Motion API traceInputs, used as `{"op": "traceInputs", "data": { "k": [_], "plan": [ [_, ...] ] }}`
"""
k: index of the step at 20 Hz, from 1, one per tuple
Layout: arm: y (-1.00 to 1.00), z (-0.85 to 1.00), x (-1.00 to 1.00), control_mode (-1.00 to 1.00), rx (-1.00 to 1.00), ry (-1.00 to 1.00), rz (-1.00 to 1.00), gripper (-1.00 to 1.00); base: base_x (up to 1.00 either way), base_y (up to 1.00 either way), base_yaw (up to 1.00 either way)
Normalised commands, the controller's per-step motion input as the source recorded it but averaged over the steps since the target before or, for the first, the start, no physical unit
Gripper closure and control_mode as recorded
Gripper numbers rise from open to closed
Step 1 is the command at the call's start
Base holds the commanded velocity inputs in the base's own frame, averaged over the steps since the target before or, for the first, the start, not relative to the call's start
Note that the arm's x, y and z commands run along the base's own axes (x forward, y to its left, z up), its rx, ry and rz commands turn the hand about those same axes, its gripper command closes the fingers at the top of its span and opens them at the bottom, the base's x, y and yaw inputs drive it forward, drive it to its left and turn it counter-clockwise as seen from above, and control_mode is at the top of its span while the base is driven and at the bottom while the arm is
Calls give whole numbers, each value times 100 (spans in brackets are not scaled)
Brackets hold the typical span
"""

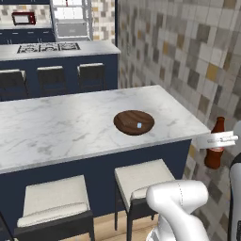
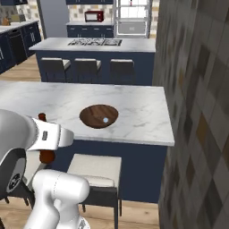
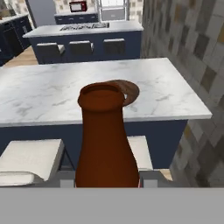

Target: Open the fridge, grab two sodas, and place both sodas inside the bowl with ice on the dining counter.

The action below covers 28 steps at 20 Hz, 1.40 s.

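My gripper (image 1: 218, 140) is shut on a dark brown soda (image 1: 215, 146), held upright in the air in front of the dining counter's near side. In the hand view this soda (image 3: 107, 140) stands close in front and hides part of the bowl with ice (image 3: 130, 89). The bowl with ice (image 1: 134, 122) is a wide dark wooden dish on the marble near the counter's right end, with a pale cube (image 1: 139, 125) in it. In the right base view my arm covers most of the soda (image 2: 46, 156). The fridge (image 1: 70, 19) stands open far back.
Two cushioned stools (image 1: 54, 200) (image 1: 141, 179) are tucked under the counter's near side. A tiled wall (image 1: 188, 56) runs close along the right. Behind the dining counter are more stools (image 1: 52, 77) and a navy counter with a stovetop (image 1: 47, 48).
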Motion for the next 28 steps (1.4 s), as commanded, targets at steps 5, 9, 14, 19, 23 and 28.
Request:
{"op": "traceInputs", "data": {
  "k": [5, 9, 14, 19, 23, 28],
  "plan": [
    [-10, 0, 40, -100, 0, 9, 15, 100, 56, -14, 27],
    [-24, 0, 100, -100, -1, 30, 33, 100, 0, 0, 0],
    [8, 0, 100, -100, -11, 46, 10, 100, 0, 0, 0],
    [3, -29, 100, -100, -23, 31, 12, 100, 0, 0, 0],
    [0, -48, 92, -100, -23, 18, 32, 100, 0, 0, 0],
    [0, -46, 80, -100, -23, 18, 29, 100, 0, 0, 0]
  ]
}}
